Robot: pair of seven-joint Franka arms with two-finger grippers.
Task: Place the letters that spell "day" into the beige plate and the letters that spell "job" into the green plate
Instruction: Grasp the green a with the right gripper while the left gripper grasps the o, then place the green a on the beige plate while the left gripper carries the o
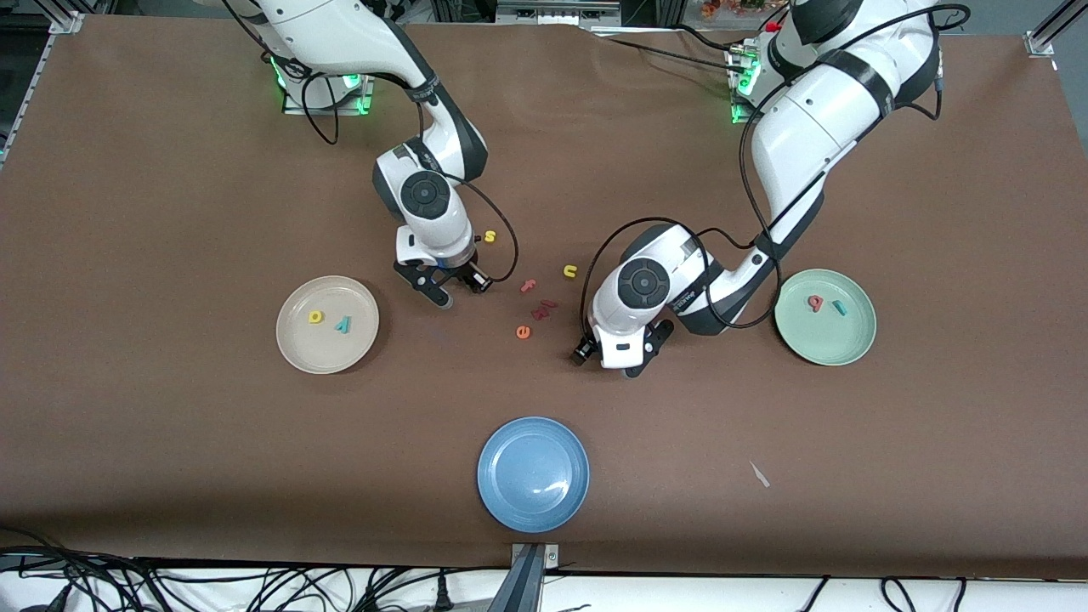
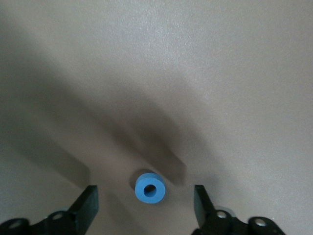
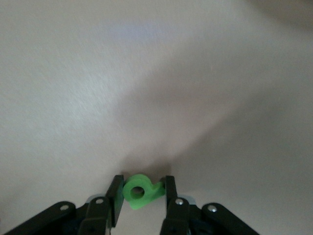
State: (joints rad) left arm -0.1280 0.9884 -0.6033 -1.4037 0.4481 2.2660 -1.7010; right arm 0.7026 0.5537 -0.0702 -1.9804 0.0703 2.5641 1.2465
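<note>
In the right wrist view the green a (image 3: 141,191) sits on the table between my right gripper's (image 3: 142,195) fingers, which press both its sides. That gripper (image 1: 455,285) is low over the table beside the beige plate (image 1: 293,340), which holds the yellow d (image 1: 315,317) and teal y (image 1: 343,324). My left gripper (image 2: 145,205) is open, with the blue o (image 2: 150,187) lying untouched between its fingers. It (image 1: 608,361) hangs low over the table between the loose letters and the green plate (image 1: 829,344), which holds the pinkish-red b (image 1: 815,302) and teal j (image 1: 840,308).
Loose letters lie between the two grippers: a yellow s (image 1: 490,236), a yellow u (image 1: 569,271), a pink f (image 1: 529,286), a red letter (image 1: 544,308) and an orange e (image 1: 524,332). A blue plate (image 1: 533,473) sits nearer the front camera.
</note>
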